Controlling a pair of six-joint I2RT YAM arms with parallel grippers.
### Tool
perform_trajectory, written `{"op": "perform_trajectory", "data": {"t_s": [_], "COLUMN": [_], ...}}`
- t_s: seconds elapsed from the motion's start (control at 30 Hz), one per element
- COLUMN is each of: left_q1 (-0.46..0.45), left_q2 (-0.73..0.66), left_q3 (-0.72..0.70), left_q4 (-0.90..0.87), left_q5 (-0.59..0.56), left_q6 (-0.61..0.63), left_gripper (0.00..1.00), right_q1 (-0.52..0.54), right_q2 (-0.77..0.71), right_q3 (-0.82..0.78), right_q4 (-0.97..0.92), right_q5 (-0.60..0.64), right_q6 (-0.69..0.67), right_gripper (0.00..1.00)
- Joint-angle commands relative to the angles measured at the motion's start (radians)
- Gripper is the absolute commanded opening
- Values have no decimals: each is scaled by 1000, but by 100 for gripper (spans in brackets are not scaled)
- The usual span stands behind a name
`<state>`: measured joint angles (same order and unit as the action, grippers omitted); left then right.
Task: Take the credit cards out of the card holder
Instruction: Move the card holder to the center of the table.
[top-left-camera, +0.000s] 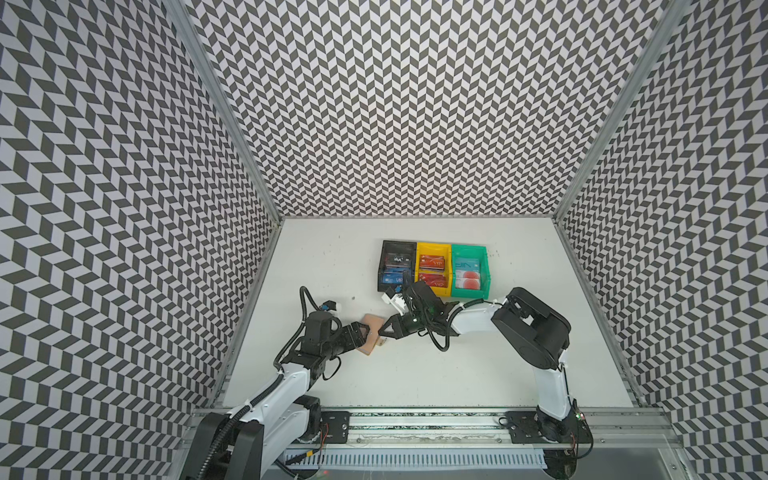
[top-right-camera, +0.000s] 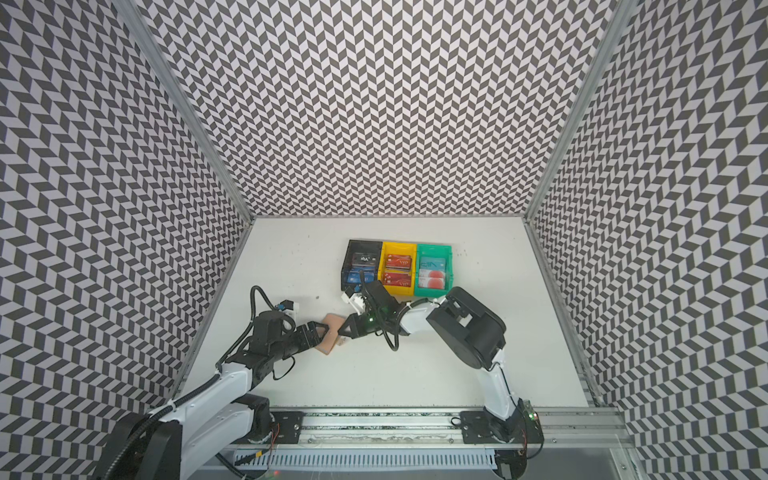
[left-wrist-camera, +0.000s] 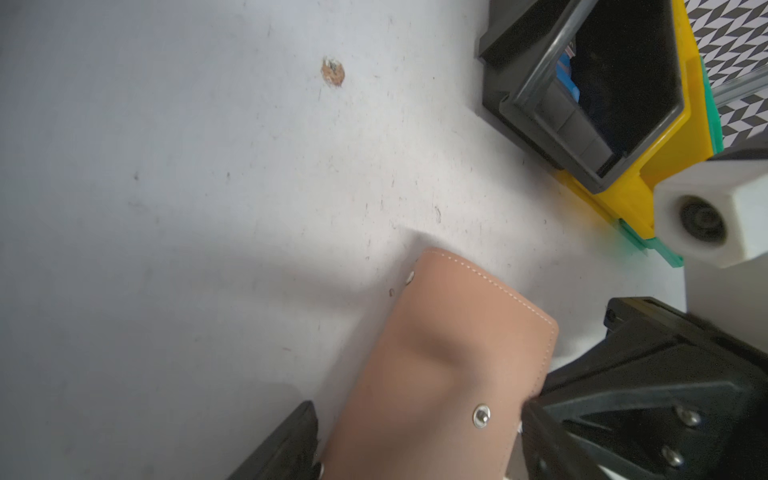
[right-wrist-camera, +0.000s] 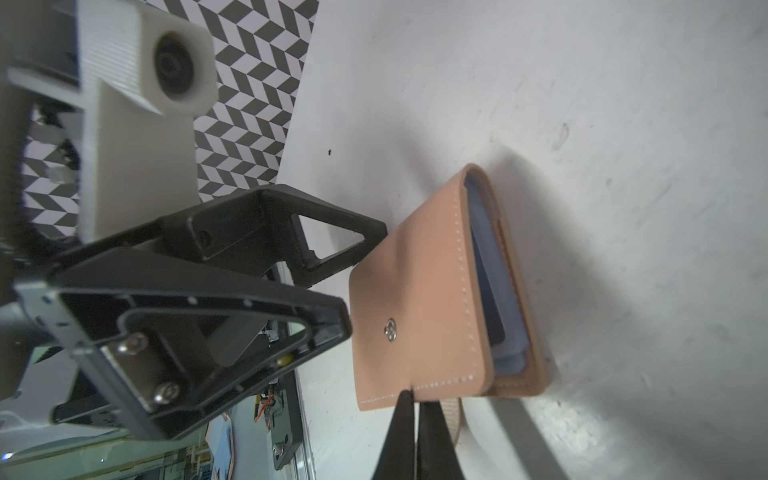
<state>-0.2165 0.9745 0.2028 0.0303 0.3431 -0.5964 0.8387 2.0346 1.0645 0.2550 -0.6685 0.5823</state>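
The card holder (top-left-camera: 372, 327) (top-right-camera: 333, 325), a tan wallet, is folded and tilted up off the white table between my two grippers. My left gripper (top-left-camera: 363, 337) (top-right-camera: 321, 335) (left-wrist-camera: 415, 449) is open and straddles one end of it, a finger on each side. My right gripper (top-left-camera: 381, 332) (top-right-camera: 339, 332) (right-wrist-camera: 413, 399) is shut, its tips at the edge of the top cover (right-wrist-camera: 415, 307) beside the loose snap tab (right-wrist-camera: 451, 415). I cannot tell whether the tips pinch that edge. Pale blue sleeves (right-wrist-camera: 490, 270) show in the gap. No credit cards show clearly inside the holder.
Three bins stand side by side behind the grippers: black (top-left-camera: 398, 266), yellow (top-left-camera: 433, 268) and green (top-left-camera: 468, 270), each holding cards. The right wrist camera housing (left-wrist-camera: 715, 216) hangs close to the bins' front. Patterned walls enclose the table.
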Motion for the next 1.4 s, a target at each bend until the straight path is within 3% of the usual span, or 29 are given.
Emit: {"op": "perform_trajectory", "data": {"t_s": [0.0,0.53,1.0,1.23,1.37], "left_q1": [-16,-86,-168,-160,-102], "left_q2": [4,118,191,99,-11], "left_q3": [-10,-20,26,85,115], "left_q4": [32,195,233,74,-40], "left_q5": [22,82,124,74,46], "left_q6": [-3,-59,-75,-43,-22], "left_gripper": [78,74,68,67,67], "right_q1": [-23,-63,-99,-101,-101], "right_q2": [-47,-99,-144,-166,-172], "right_q3": [15,41,43,35,36], "right_q4": [-49,-193,-264,-280,-307], "right_q5": [21,42,38,44,83], "right_q6": [-47,-149,-207,-215,-230], "right_gripper": [4,2,4,9,14]}}
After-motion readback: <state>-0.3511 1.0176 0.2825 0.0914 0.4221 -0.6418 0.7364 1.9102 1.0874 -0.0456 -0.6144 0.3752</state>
